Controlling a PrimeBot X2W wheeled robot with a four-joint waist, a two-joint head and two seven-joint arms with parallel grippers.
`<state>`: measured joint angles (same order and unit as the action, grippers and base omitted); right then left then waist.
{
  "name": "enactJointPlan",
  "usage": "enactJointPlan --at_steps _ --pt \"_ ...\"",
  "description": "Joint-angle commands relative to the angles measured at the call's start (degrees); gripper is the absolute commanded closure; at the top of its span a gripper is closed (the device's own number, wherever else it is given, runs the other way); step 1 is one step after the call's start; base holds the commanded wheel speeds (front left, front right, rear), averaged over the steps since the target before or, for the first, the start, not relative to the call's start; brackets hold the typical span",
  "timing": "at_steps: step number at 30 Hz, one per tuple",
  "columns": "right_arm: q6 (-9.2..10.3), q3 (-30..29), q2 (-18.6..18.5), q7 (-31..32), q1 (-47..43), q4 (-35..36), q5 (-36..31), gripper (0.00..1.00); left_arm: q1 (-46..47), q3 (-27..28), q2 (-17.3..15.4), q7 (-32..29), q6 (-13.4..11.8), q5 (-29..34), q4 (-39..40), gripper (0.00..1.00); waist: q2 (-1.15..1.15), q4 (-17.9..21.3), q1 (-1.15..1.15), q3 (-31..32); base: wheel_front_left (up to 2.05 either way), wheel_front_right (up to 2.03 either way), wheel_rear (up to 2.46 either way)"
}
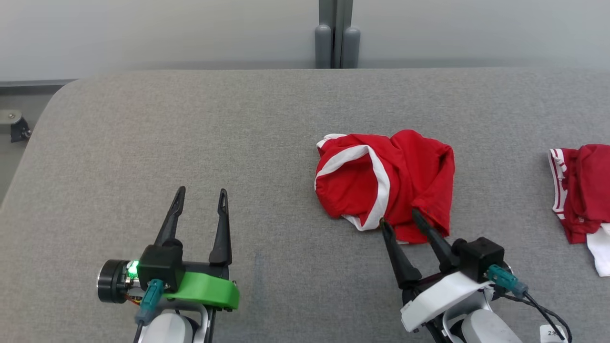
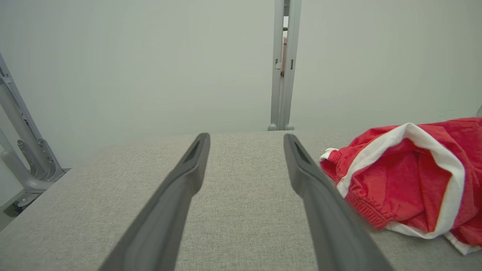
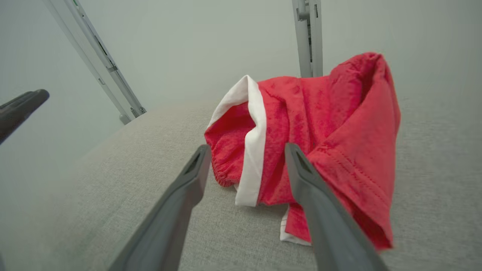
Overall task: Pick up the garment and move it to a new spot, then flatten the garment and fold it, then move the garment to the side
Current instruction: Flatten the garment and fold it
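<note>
The right gripper (image 1: 399, 216) hovers, fingers spread wide and holding nothing, at the near edge of a crumpled red garment (image 1: 386, 181) with white trim; the garment lies in a heap on the grey padded table (image 1: 190, 124) directly ahead of the fingertips, and whether the tips touch the cloth cannot be told; the left gripper (image 1: 202, 191), likewise spread and empty, rests well off to the right gripper's left, the garment ahead of it and to its right; the work appears to stand at the first step, the pick-up, with the garment not yet lifted, flattened or folded; the next move likely calls for the right gripper to ease forward and down until its fingers straddle a fold of the near hem, then to close on enough cloth to lift the whole heap; soft and bunched, the cloth may yield only one layer to a shallow pinch; a second red and white garment (image 1: 584, 190) lies well apart to the right gripper's right, so a carry to the left looks the freer course; a grey post (image 1: 337, 33) stands past the table's far edge, beyond the garment; nothing lies between the right gripper and the cloth
</note>
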<state>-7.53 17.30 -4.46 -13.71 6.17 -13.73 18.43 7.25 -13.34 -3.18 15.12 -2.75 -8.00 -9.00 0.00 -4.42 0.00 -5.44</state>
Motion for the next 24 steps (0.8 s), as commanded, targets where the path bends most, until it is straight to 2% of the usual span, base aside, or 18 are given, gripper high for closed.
enactJointPlan --at_steps 1,5,14,24 --pt "0.09 0.47 0.09 -0.12 1.14 -1.49 0.65 0.0 0.73 -0.44 0.02 0.02 0.59 0.32 -0.47 0.0 0.0 -1.51 0.0 -1.11 0.0 0.0 0.0" --pt "0.09 1.88 0.68 -0.46 2.3 -6.4 1.65 0.0 0.91 -1.58 0.17 0.02 1.38 0.65 -0.97 0.0 0.0 -3.17 0.0 -1.59 0.0 0.0 0.0" --pt "0.09 -0.6 1.36 -0.92 6.12 -16.34 2.14 0.0 1.82 -3.38 0.21 0.02 -0.01 -1.36 0.47 0.0 0.0 -6.48 0.0 -3.92 0.0 0.0 0.0" --pt "0.09 -0.43 1.44 -1.19 11.64 -22.66 8.88 0.0 3.22 -4.8 0.21 0.02 -1.38 -2.37 0.14 0.0 0.0 -9.8 0.0 -6.22 0.0 0.0 0.0"
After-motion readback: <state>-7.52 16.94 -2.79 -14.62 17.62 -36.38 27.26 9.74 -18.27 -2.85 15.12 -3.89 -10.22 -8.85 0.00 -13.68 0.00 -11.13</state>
